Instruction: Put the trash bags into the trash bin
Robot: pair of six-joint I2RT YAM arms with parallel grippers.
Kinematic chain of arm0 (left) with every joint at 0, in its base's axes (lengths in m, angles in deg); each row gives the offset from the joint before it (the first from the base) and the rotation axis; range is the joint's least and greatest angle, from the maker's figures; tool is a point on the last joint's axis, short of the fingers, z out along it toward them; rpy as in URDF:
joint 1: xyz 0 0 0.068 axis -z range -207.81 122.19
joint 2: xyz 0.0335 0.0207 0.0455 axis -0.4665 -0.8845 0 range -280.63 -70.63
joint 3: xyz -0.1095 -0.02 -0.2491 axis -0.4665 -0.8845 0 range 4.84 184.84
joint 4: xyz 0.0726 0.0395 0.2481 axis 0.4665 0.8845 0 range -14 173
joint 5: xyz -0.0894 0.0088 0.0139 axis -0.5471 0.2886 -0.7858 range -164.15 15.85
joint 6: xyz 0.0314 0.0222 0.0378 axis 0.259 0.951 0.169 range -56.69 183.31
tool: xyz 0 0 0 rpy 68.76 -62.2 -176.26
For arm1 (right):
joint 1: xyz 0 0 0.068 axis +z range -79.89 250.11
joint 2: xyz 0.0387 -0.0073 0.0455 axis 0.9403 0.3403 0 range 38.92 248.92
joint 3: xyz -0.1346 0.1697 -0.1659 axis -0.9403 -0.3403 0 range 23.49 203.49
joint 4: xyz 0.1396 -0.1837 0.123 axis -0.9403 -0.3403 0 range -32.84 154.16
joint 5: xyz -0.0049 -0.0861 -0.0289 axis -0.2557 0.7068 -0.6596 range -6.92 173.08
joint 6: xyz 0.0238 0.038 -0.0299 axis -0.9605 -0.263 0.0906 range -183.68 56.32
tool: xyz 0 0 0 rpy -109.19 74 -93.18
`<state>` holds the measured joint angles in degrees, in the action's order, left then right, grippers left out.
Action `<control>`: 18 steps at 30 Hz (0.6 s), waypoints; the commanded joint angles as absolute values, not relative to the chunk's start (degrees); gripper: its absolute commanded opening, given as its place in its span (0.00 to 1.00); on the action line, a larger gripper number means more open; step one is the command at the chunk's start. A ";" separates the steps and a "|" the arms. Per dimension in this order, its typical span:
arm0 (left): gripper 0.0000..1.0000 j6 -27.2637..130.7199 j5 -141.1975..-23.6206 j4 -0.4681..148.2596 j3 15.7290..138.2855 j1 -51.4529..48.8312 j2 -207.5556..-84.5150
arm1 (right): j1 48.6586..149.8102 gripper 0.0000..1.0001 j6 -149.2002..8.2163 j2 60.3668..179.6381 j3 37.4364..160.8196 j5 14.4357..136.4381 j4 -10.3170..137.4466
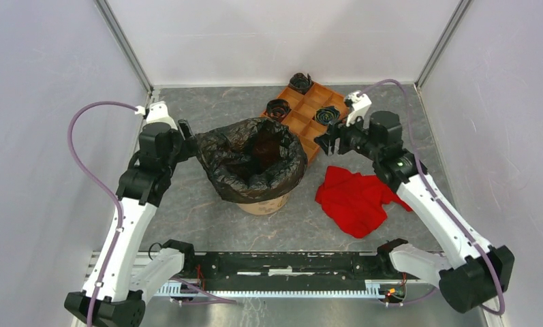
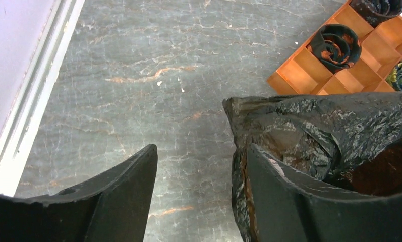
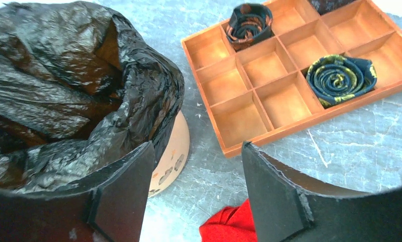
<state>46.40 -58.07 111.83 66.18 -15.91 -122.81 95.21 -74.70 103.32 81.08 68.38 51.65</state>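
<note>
A large wrinkled black trash bag lines the round terracotta trash bin, its film folded over the rim. It also shows in the left wrist view and the right wrist view, where the bin's wall with dark lettering shows below the film. My left gripper is open and empty at the bag's left edge; in the left wrist view its right finger lies against the film. My right gripper is open and empty just right of the bin.
A flat orange compartment tray at the back right holds rolled dark ties. A red cloth lies right of the bin. Grey walls close the left, back and right.
</note>
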 commanded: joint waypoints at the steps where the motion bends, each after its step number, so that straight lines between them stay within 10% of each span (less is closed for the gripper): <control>1: 0.76 38.72 -58.56 116.36 66.82 -16.92 -120.99 | 90.15 0.72 -78.13 99.76 77.24 55.31 58.97; 18: 0.60 23.16 -87.06 103.86 55.15 -27.72 -115.02 | 86.87 0.69 -105.82 103.65 55.50 35.26 102.54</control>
<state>26.45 -82.33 108.05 56.54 -27.23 -114.53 86.86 -102.68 103.78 55.68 37.41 92.98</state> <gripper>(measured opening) 0.616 0.684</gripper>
